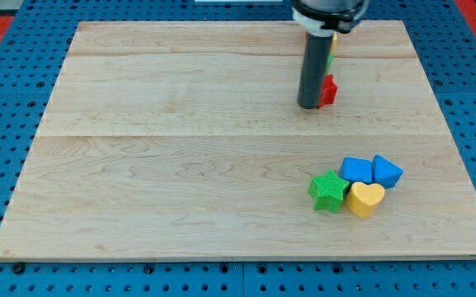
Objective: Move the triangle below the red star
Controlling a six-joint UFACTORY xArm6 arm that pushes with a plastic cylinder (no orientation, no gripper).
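**Tip beside the red block, blue triangle far off in the lower cluster**

No container shows here; all blocks lie loose on the wooden board (180,165), which sits on a blue pegboard table (7,165).

I take the red block (328,89) as landmark. It is mostly hidden by the rod, so its star shape cannot be confirmed. My tip (308,106) stands touching or just beside it, on its view-left side. Directly toward the view's top from the red block, slivers of a green block (330,61) and a yellow block (333,40) peek past the rod; their shapes cannot be told.

The arm ends in a plain rod, so there are no fingers to be apart or together.

The blue triangle (386,172) lies well apart from the red block, toward the view's bottom and right. Its long axis runs roughly left to right, and its narrow end seems to point to the view's right. On its left, touching it, sits a blue block (355,170) of unclear shape. Just below that pair lie a yellow heart (365,199) and, left of the heart, a green star (329,190), all four packed together.
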